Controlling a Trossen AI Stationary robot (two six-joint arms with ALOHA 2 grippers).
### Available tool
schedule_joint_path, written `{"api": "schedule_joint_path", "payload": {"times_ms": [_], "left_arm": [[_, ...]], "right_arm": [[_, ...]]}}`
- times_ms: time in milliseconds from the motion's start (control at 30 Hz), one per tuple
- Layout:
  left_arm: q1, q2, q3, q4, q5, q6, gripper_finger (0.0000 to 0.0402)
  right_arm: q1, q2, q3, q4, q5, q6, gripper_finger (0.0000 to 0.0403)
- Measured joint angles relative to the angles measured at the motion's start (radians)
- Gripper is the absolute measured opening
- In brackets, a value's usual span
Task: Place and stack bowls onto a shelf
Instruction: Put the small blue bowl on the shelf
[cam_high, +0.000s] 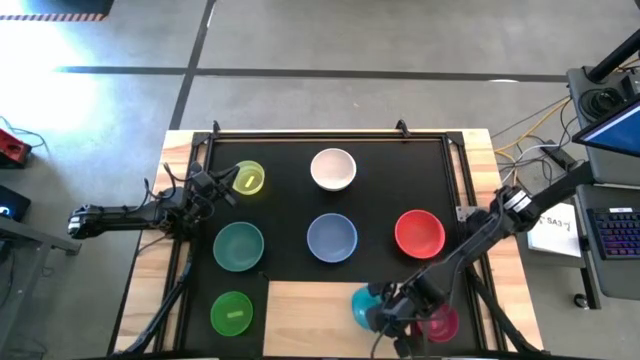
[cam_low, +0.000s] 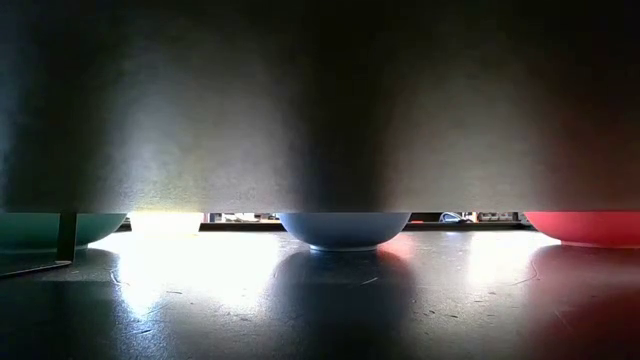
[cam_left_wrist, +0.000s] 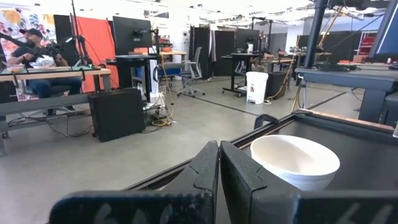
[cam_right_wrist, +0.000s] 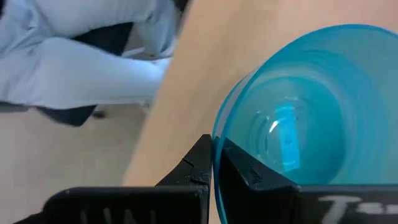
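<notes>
On the left, the left gripper (cam_high: 208, 186) is waiting with its jaws pressed together and empty, hovering beside the yellow bowl (cam_high: 248, 178) at the counter's (cam_high: 150, 270) left edge. The teal bowl (cam_high: 238, 245) and green bowl (cam_high: 232, 313) are sitting on the black mat (cam_high: 380, 185) below it. In the middle, the white bowl (cam_high: 333, 168) and pale blue bowl (cam_high: 332, 237) are lying apart, not yet gathered. The wooden shelf (cam_high: 310, 320) is lying at the near edge. Right of centre, the right gripper (cam_high: 385, 308) is pinching the cyan bowl (cam_right_wrist: 298, 118) by its rim, tilting it over the shelf's right end, likely to set it down there. The magenta bowl (cam_high: 438, 322) is sitting just beside it; the red bowl (cam_high: 419, 232) is resting farther back.
</notes>
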Motion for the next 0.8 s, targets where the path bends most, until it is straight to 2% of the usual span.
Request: {"api": "schedule_joint_path", "payload": {"times_ms": [200,567,800], "left_arm": [[0.000,0.000,0.000,0.000,0.000,0.000,0.0000],[0.000,0.000,0.000,-0.001,0.000,0.000,0.0000],[0.000,0.000,0.000,-0.001,0.000,0.000,0.0000]], "right_arm": [[0.029,0.032,0.039,-0.002,-0.102,0.047,0.0009],[0.031,0.046,0.044,-0.003,-0.101,0.078,0.0012],[0.031,0.046,0.043,-0.007,-0.101,0.075,0.0053]]}}
